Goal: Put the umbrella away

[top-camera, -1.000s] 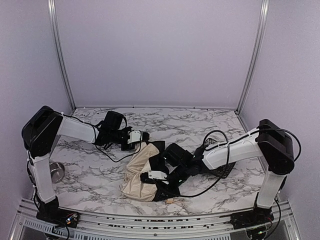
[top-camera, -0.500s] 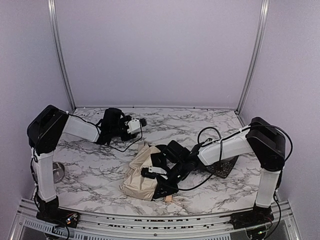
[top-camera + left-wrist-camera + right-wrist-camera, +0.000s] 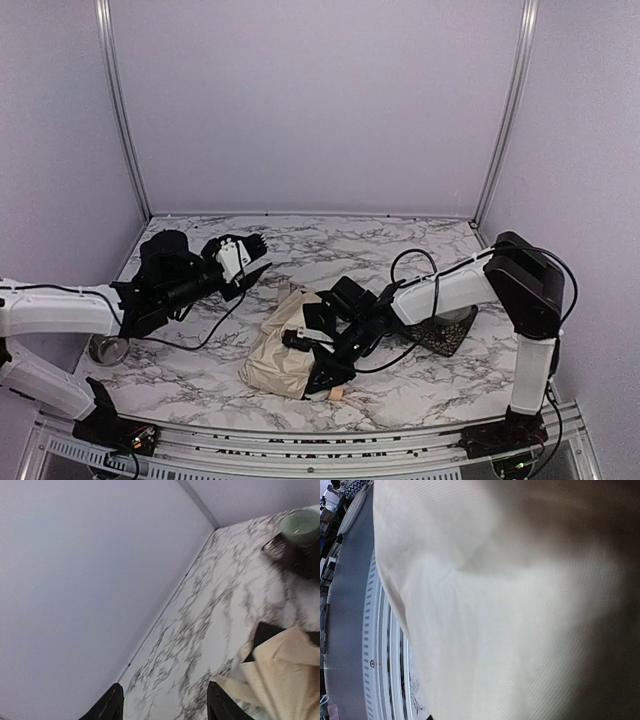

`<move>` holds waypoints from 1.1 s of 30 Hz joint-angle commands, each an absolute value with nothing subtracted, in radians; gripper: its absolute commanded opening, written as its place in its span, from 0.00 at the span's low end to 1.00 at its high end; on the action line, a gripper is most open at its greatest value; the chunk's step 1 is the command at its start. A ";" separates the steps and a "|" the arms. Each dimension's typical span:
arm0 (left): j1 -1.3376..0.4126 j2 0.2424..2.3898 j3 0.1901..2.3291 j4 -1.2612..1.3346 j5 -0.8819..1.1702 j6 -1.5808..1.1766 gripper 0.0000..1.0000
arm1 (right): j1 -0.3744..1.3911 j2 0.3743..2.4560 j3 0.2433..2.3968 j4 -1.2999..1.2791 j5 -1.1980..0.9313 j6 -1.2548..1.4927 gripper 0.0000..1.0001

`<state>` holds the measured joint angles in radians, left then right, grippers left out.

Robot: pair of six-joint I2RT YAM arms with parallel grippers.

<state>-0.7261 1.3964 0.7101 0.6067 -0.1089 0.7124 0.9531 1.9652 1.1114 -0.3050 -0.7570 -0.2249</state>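
Fingers [image 3: 114, 706] of the left gripper [image 3: 250, 250] stand spread in the air over the back-left part of the marble table [image 3: 400, 240], with nothing between them. The left arm [image 3: 60, 305] is raised, stretched in from the left edge of the overhead view. Below that arm, near the table's front-left corner, stands a small round metal cup [image 3: 108, 349].

At the middle front of the table lies the umbrella [image 3: 272, 358], its canopy collapsed into a crumpled cream-beige heap. A pale tan handle [image 3: 335, 396] pokes out on the near side, close to the front edge. The left gripper hangs apart from the heap, behind it and to its left. Its wrist camera catches a cream fold and a corner of black lining [image 3: 265, 632] at the lower right.

From the right, the right arm [image 3: 450, 290] reaches in, and the right gripper [image 3: 305, 340] sits sunk among the umbrella's folds, against the fabric. Cream cloth at close range fills its wrist camera and hides its fingertips, so whether they pinch the cloth or stand parted cannot be told.

Farther right, just beside the right forearm, a dark woven mat [image 3: 445, 340] lies on the table. A pale green bowl [image 3: 300, 525] sits at it, on or beside it; which cannot be told.
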 commanded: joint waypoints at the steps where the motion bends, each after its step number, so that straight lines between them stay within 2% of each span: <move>1: -0.863 1.163 0.546 0.511 0.192 0.574 0.52 | 0.939 2.063 1.100 -0.452 -0.720 -0.229 0.00; 3: -0.920 1.085 0.490 0.461 0.254 0.544 0.53 | 0.939 2.074 1.111 -0.477 -0.727 -0.243 0.00; 5: -0.998 1.042 0.455 0.371 0.256 0.584 0.62 | 0.939 2.075 1.114 -0.489 -0.733 -0.251 0.00; 6: -1.035 1.041 0.450 0.317 0.241 0.614 0.67 | 0.939 2.075 1.114 -0.493 -0.739 -0.259 0.00; 11: -1.127 1.134 0.490 0.089 0.196 0.659 0.77 | 0.939 2.078 1.125 -0.516 -0.767 -0.286 0.00; 15: -1.129 1.218 0.463 0.202 0.096 0.726 0.83 | 0.939 2.086 1.145 -0.553 -0.763 -0.324 0.00; 24: -1.127 1.514 0.563 0.166 -0.022 0.655 0.85 | 0.939 2.085 1.186 -0.585 -0.739 -0.362 0.00; 30: -1.131 1.553 0.630 0.012 0.072 0.603 0.75 | 0.938 2.027 1.203 -0.567 -0.718 -0.339 0.00; 33: -1.131 1.591 0.680 -0.069 0.136 0.595 0.74 | 0.936 1.943 1.196 -0.531 -0.690 -0.296 0.08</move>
